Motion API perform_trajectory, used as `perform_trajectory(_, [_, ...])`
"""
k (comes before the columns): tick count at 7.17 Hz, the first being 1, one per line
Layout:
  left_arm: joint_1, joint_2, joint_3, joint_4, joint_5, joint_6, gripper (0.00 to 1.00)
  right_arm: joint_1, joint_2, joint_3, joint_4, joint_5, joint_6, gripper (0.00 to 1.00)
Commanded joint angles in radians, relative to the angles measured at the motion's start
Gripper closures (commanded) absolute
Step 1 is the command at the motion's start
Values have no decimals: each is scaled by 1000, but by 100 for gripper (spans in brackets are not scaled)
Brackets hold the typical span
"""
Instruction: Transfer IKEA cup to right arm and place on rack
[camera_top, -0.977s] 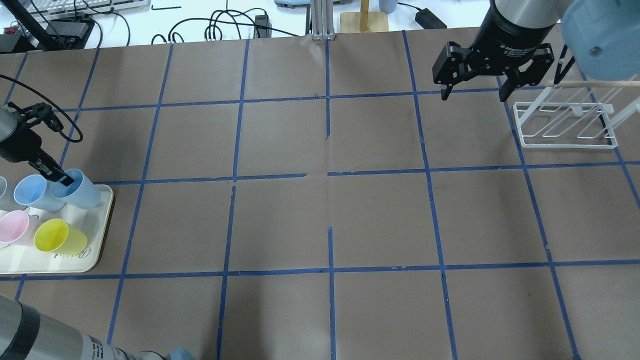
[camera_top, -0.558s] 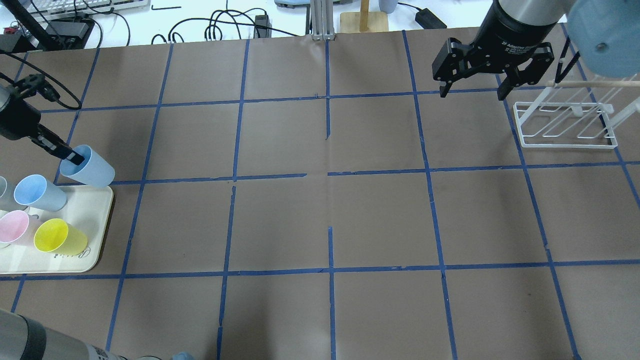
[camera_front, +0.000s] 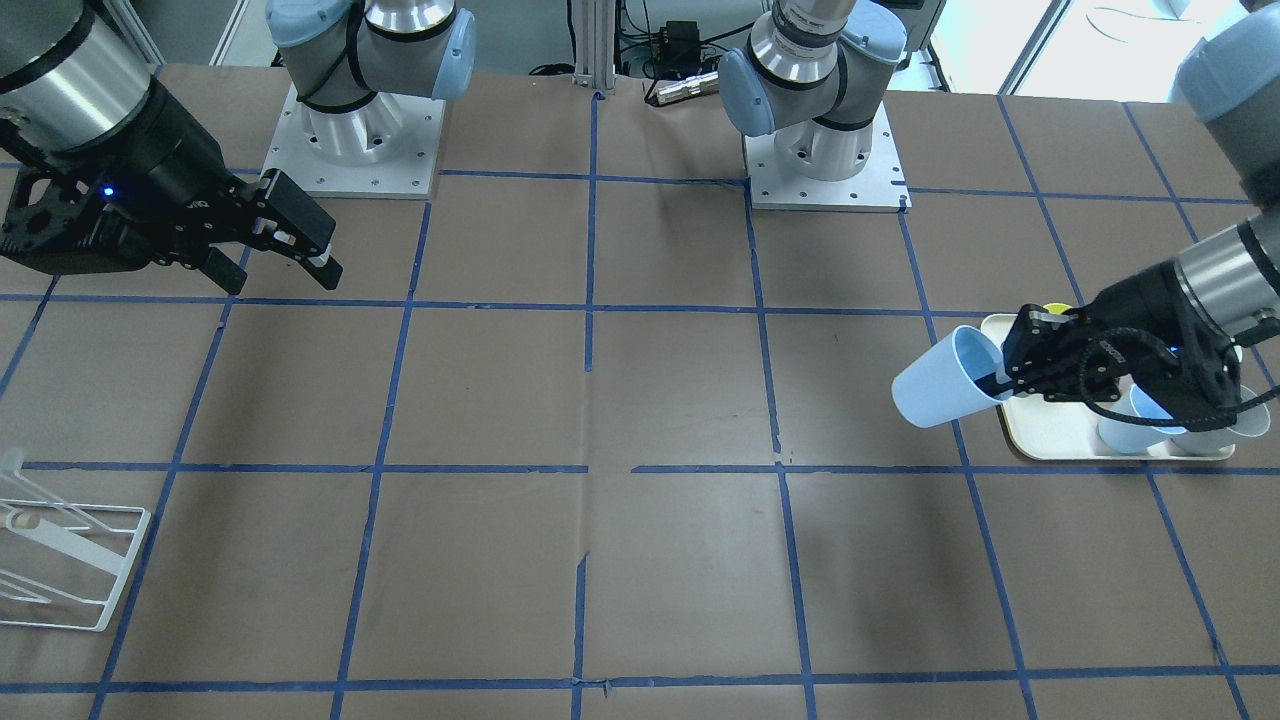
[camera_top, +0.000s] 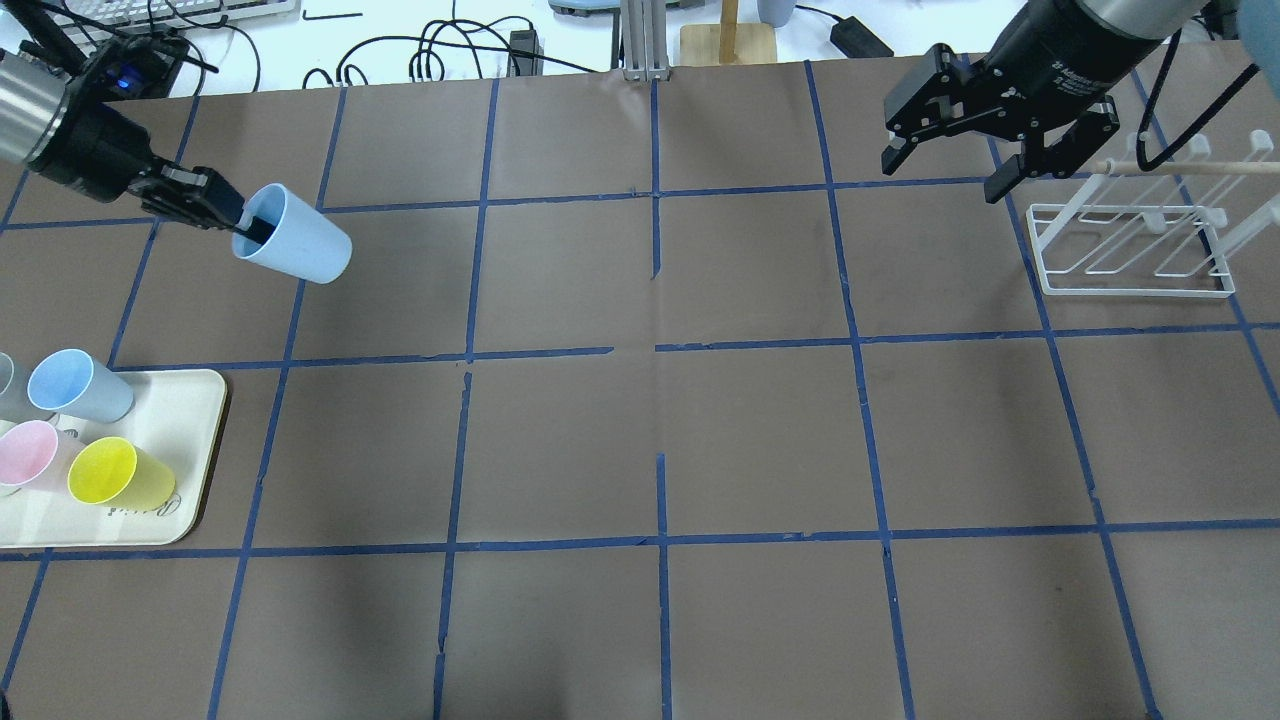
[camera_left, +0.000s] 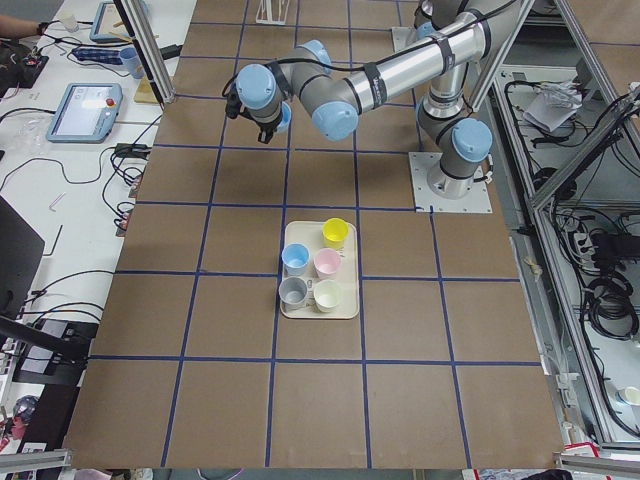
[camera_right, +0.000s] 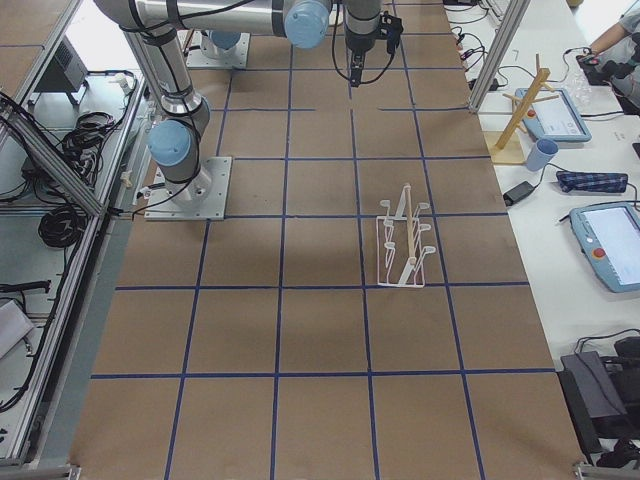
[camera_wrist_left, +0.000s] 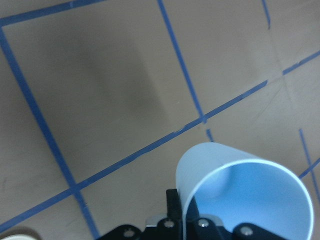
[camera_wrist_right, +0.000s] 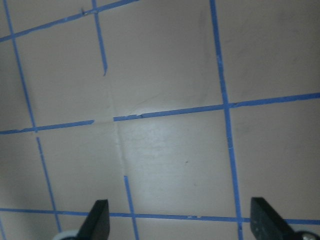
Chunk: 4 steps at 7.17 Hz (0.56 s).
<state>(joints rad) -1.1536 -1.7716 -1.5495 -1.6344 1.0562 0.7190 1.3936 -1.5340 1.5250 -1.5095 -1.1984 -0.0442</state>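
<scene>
You had bright, even light from above, so the shadows were soft. In the left wrist view a broad, blurred shadow lay on the table (camera_wrist_left: 115, 75) up and left of the IKEA cup (camera_wrist_left: 240, 195), whose near rim looked slightly out of focus. In the overhead view the desk (camera_top: 270, 40) beyond the cup was blown out to bluish white. Your right wrist view was washed pale, with glare on the table.

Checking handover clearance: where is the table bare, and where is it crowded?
Bare: the brown-paper middle, between the cream plastic tray and the white wire rack. Crowded: the tray, with pastel plastic cups; the left gripper holds a pale-blue plastic cup aloft.
</scene>
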Motion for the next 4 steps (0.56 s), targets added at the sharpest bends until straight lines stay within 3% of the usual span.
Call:
perform_trajectory(1, [-92, 50, -55, -10, -179, -174, 100, -124, 0, 1, 153, 269, -138, 0])
perform_trajectory(4, [-139, 121, -289, -10, -660, -327, 100, -139, -15, 18, 247, 634, -229, 0])
